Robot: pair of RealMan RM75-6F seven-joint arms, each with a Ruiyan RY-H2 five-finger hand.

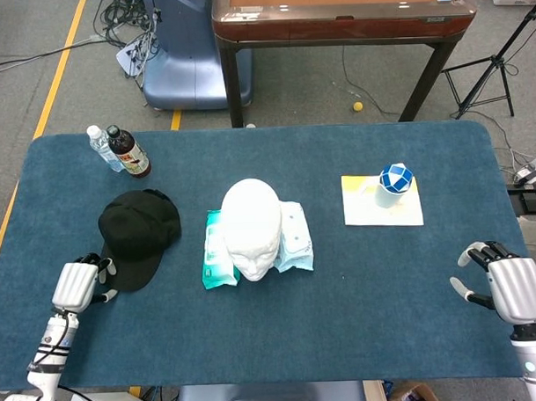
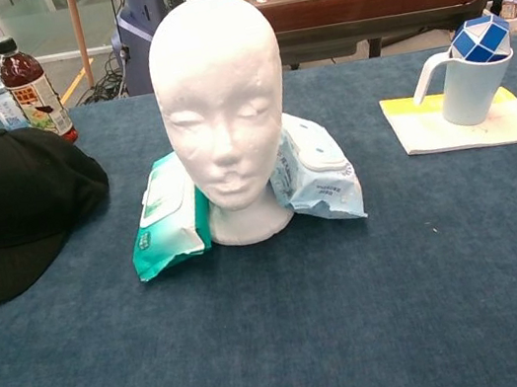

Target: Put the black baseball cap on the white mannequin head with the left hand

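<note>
Black fabric baseball cap lies on the table, brim just ahead of the left hand; whether the fingers touch or pinch it, cannot tell. Likely light and floppy with a stiffer brim, so grip the brim edge, then carry it right to the white foam mannequin head.

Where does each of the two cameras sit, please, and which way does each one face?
Head view: high above the near edge, looking down on the table; left robot hand and right robot hand show.
Chest view: low, facing forward at the mannequin head; only a sliver of the left robot hand shows.
Shared: mannequin head, black cap, mug.
</note>
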